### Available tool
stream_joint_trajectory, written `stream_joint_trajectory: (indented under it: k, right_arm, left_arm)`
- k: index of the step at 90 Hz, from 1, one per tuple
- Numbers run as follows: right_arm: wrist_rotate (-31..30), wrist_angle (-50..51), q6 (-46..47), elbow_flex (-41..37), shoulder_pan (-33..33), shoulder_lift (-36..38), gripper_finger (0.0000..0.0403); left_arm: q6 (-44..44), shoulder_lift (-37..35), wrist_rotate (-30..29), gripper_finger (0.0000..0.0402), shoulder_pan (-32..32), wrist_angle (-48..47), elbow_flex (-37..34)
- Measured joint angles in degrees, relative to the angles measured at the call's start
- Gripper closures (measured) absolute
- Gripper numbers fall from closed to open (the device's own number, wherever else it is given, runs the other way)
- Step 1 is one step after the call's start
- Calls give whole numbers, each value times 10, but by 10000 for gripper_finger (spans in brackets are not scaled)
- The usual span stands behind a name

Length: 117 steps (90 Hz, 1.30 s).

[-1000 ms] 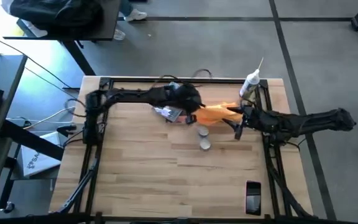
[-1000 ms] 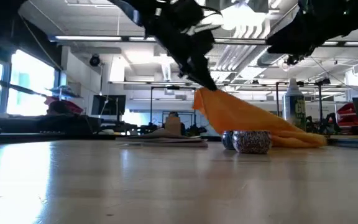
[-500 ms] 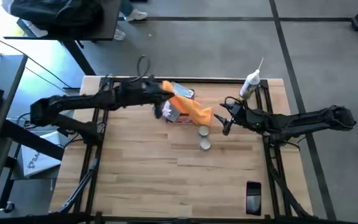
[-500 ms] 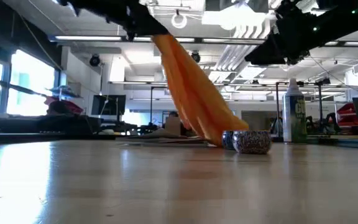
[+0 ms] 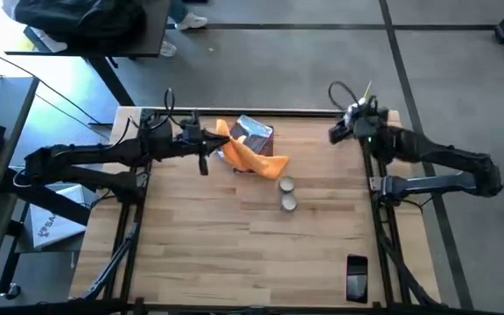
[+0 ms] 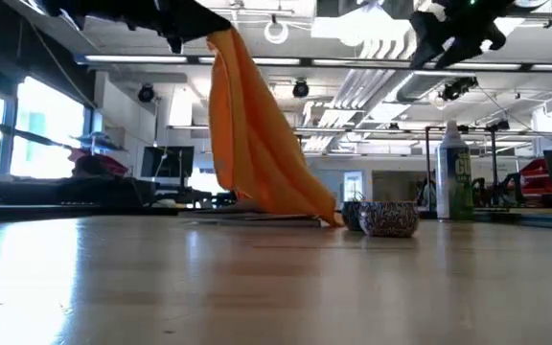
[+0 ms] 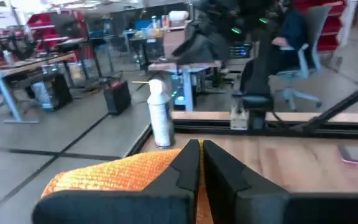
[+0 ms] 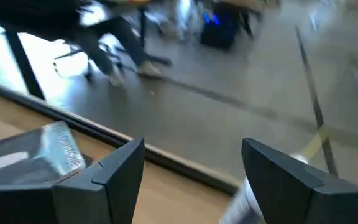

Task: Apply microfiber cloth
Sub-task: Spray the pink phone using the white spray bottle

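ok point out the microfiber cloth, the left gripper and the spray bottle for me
microfiber cloth [image 6: 252,144]: low view, middle of the hanging fabric
left gripper [image 7: 199,163]: left wrist view, between the closed fingertips pinching the cloth
spray bottle [image 6: 454,172]: low view, bottle body

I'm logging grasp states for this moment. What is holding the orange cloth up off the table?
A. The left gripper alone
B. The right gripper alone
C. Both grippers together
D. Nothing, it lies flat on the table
A: the left gripper is shut on the microfiber cloth, which hangs from it with its lower end on the table, while the right gripper is open and far off near the white bottle.
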State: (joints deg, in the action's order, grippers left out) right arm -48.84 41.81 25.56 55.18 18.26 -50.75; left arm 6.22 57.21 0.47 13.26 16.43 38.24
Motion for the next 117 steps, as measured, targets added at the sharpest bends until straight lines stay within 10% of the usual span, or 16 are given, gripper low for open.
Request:
stream_joint_trajectory:
  k: [37, 75, 117]
  right_arm:
    - [28, 85, 209, -13, 148, -48, 165]
    - [89, 41, 177, -15, 293, -140, 193]
    - [96, 25, 172, -15, 299, -146, 287]
  left_arm:
    - [-16, -1, -28, 401, -33, -28, -30]
    - [-18, -7, -17, 401, -69, -101, -31]
    - [-6, -103, -19, 402, -97, -171, -31]
